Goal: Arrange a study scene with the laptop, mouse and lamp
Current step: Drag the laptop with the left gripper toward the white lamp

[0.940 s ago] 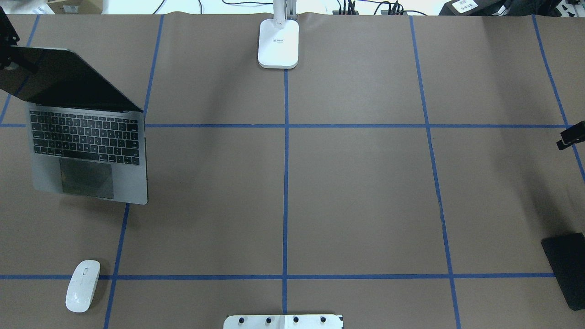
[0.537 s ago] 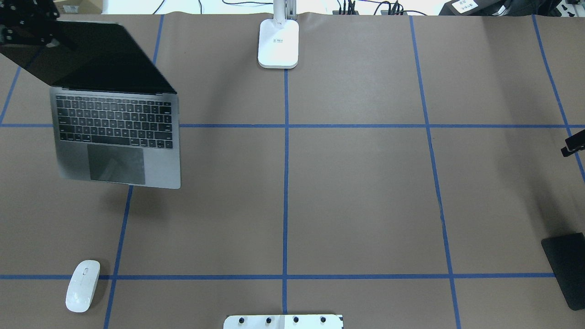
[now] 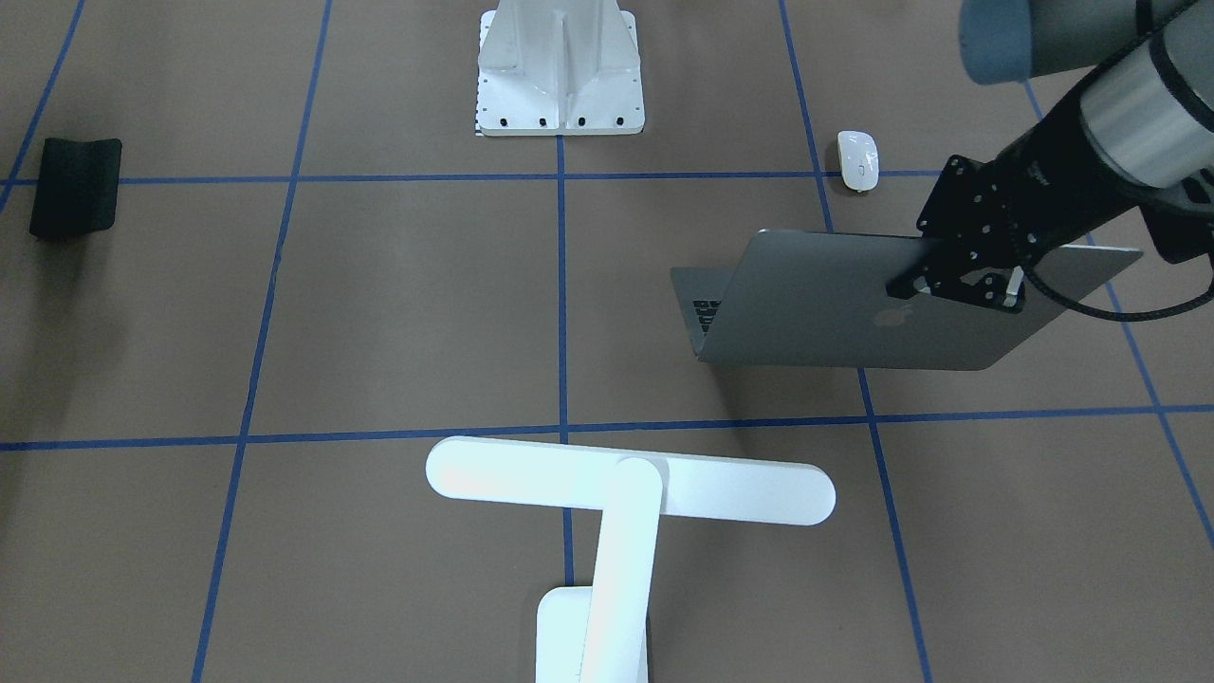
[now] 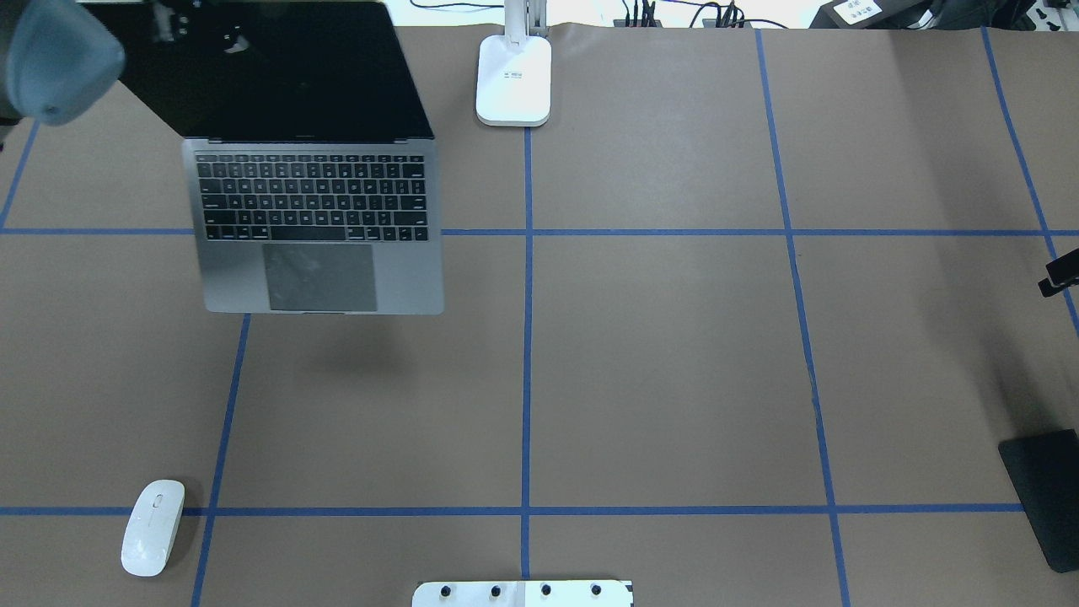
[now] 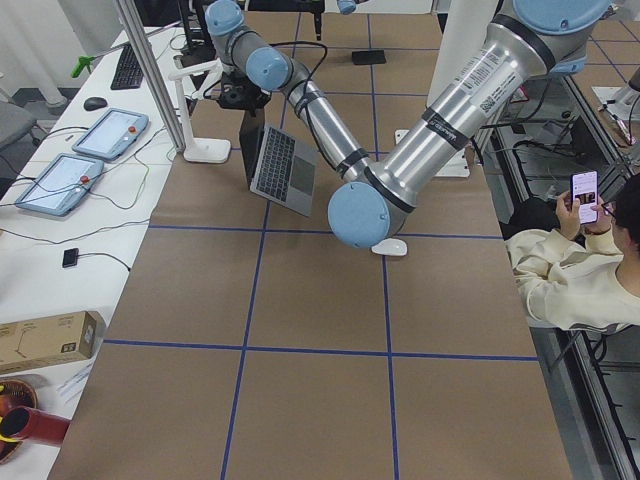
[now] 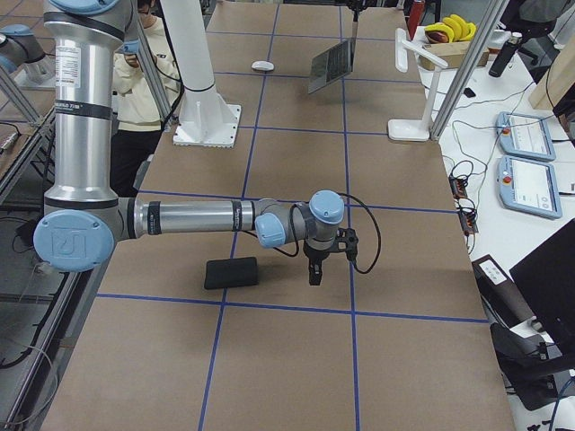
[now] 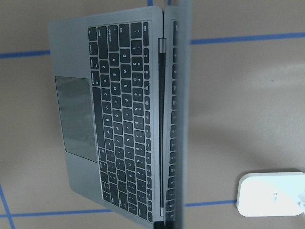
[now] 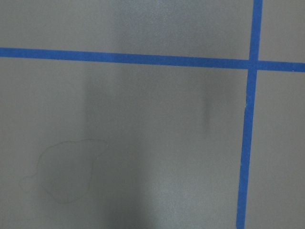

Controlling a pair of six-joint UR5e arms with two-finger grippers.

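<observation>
The laptop [image 4: 320, 228] is open and hangs above the table at the far left, its shadow on the paper below. My left gripper [image 3: 934, 285] is shut on the top edge of its lid [image 3: 835, 323]. The left wrist view shows the keyboard [image 7: 124, 119] and the lid edge-on. The mouse [image 4: 152, 527] lies at the near left by the blue tape, apart from both grippers. The lamp [image 3: 626, 484] stands at the far middle edge, its base [image 4: 513, 80] just right of the laptop. Only a tip of my right gripper [image 4: 1060, 276] shows at the right edge; it is open.
A black mat [image 4: 1045, 493] lies at the near right edge. The white ribbed pedestal [image 3: 560, 66] stands at the near middle. My right arm [image 6: 198, 217] reaches low over the table beside the mat. A seated person [image 5: 570, 270] is beyond the table's near side.
My left gripper has carried the laptop to the right and toward the far edge, closer to the lamp base. The right gripper's tip drifted slightly nearer. Mouse and lamp stayed.
</observation>
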